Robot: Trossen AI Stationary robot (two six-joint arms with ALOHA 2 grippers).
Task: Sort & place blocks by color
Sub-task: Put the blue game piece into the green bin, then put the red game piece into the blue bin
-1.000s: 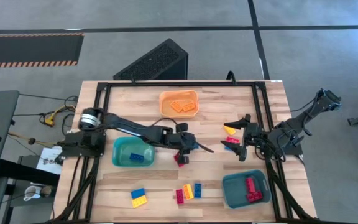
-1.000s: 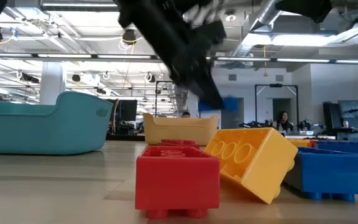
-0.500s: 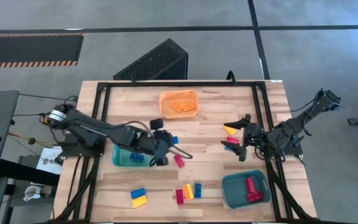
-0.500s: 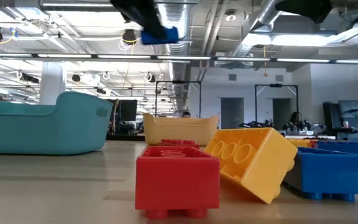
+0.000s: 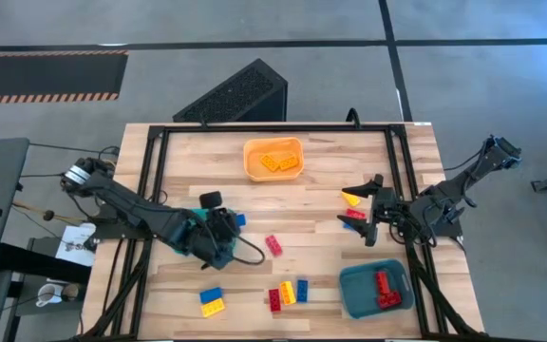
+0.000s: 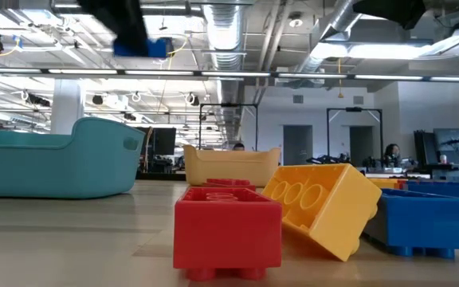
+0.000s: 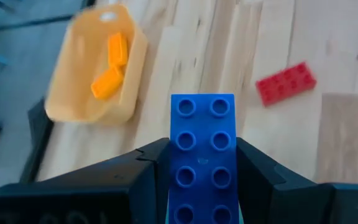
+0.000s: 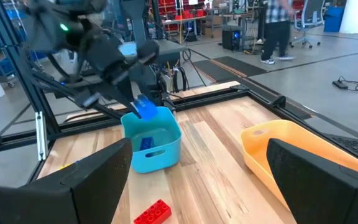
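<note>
My left gripper (image 5: 228, 226) is shut on a blue block (image 7: 202, 149). It hangs over the right end of the left teal bin (image 8: 153, 140), which my arm mostly hides in the high view. A red block (image 5: 273, 245) lies flat on the table nearby. An orange bin (image 5: 273, 157) at the far side holds yellow blocks. A second teal bin (image 5: 373, 290) at the near right holds red blocks. My right gripper (image 5: 361, 209) hovers open and level at the right, above yellow (image 5: 351, 199) and red (image 5: 354, 218) blocks. My left gripper pinches the blue block's two long sides (image 7: 174, 174) between its two fingers (image 7: 148, 171), at the end nearer the wrist. The fingers slant downward from the table's left and lie along the block. The block is lifted clear, studs up, its free end (image 7: 202, 106) sticking out ahead.
Red, yellow and blue blocks (image 5: 288, 293) cluster near the front edge, with a blue and yellow pair (image 5: 212, 302) to their left. In the low view the red (image 6: 228, 231), yellow (image 6: 325, 203) and blue (image 6: 429, 219) blocks stand close to the camera.
My left gripper has risen from the middle of the table and swung toward the left edge, carrying the blue block to above the left teal bin. It has stayed shut on the block. The red block it left behind remains on the table.
</note>
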